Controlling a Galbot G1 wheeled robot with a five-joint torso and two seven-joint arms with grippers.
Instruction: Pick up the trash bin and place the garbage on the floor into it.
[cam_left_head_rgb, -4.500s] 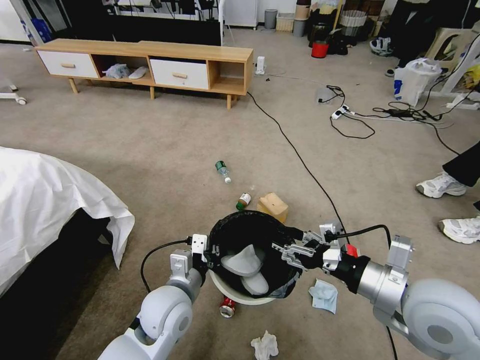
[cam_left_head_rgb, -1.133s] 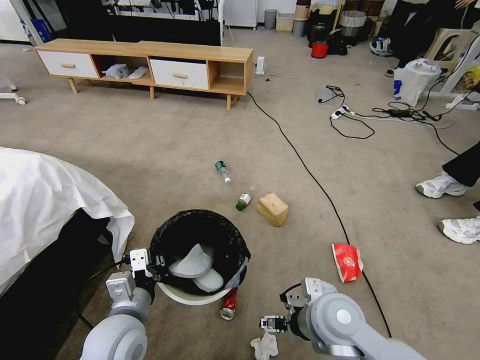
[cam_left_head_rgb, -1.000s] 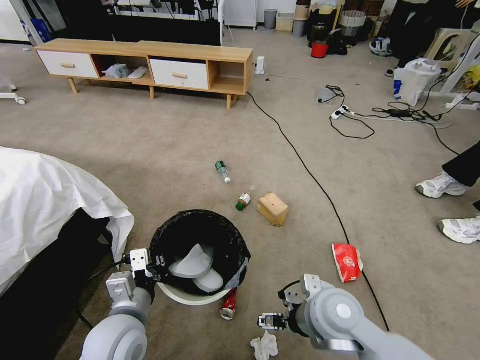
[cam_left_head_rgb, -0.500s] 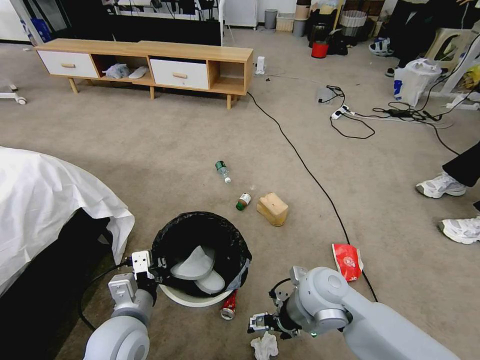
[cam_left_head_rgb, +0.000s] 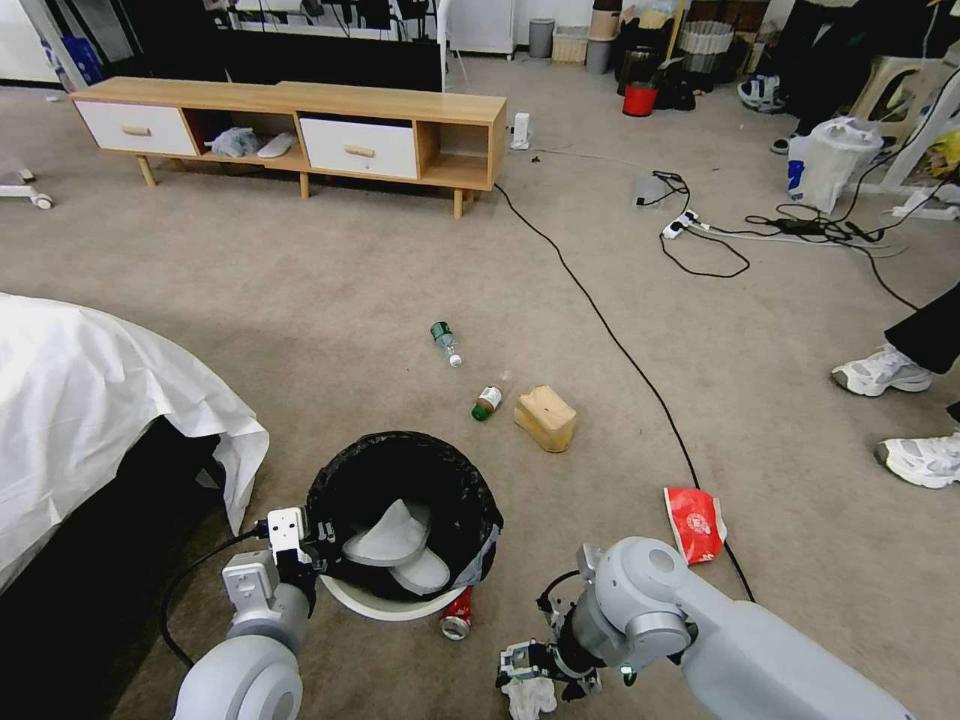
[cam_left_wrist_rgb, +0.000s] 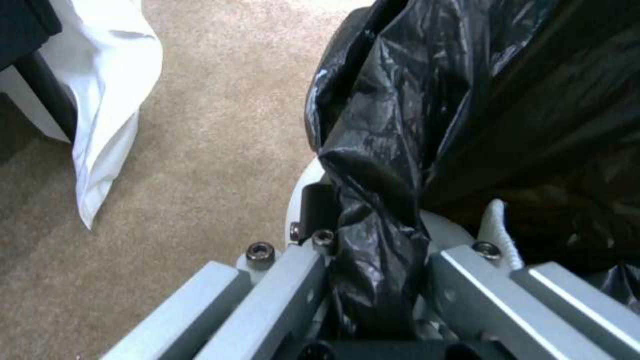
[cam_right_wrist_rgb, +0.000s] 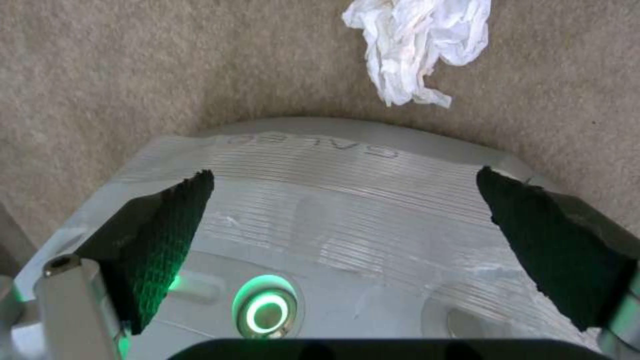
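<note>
Head view: my left gripper (cam_left_head_rgb: 318, 552) clamps the trash bin (cam_left_head_rgb: 400, 512) rim; my right gripper (cam_left_head_rgb: 528, 680), spread wide, hovers over the white crumpled tissue (cam_right_wrist_rgb: 417, 47) near the bin. Light and soft, it should pinch anywhere.

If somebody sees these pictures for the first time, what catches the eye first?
The round white plastic bin with a black bag, held at its rim by the left end effector, stands near the white-sheeted bed. The open right end effector hangs over a white crumpled tissue on the beige carpet.
</note>
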